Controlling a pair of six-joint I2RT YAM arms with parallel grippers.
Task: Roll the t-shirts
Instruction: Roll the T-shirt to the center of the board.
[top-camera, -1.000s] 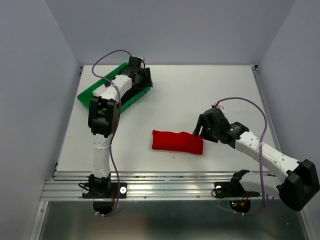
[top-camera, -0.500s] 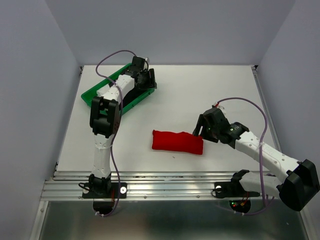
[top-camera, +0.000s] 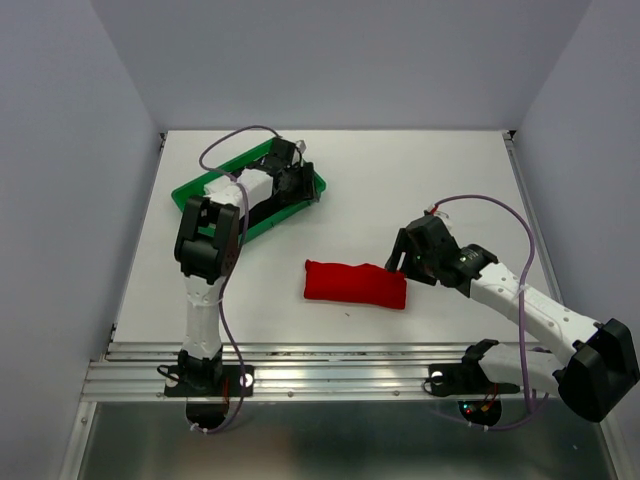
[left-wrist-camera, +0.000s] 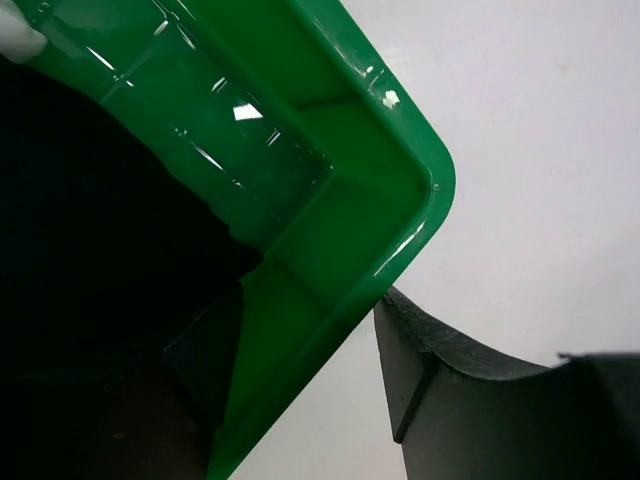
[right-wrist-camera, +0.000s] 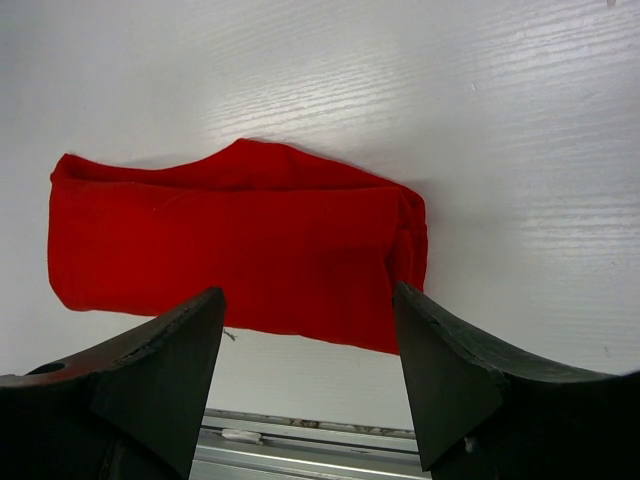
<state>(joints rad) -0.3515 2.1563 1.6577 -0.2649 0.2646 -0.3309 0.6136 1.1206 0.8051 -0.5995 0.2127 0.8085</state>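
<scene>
Right wrist view: rolled red t-shirt (right-wrist-camera: 230, 250) lying before the wide-open right gripper (right-wrist-camera: 308, 300).
Cloth looks soft, light and thin, best pinched across the roll's end; the left gripper (left-wrist-camera: 310, 300) is part open at the green tray's wall.

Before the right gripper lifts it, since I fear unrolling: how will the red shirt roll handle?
Probably floppy: the t-shirt is a soft, creased roll, so its ends would likely sag from a pinch by the open right gripper. Being thin cloth, likely light. Its folded right end might unroll.
</scene>
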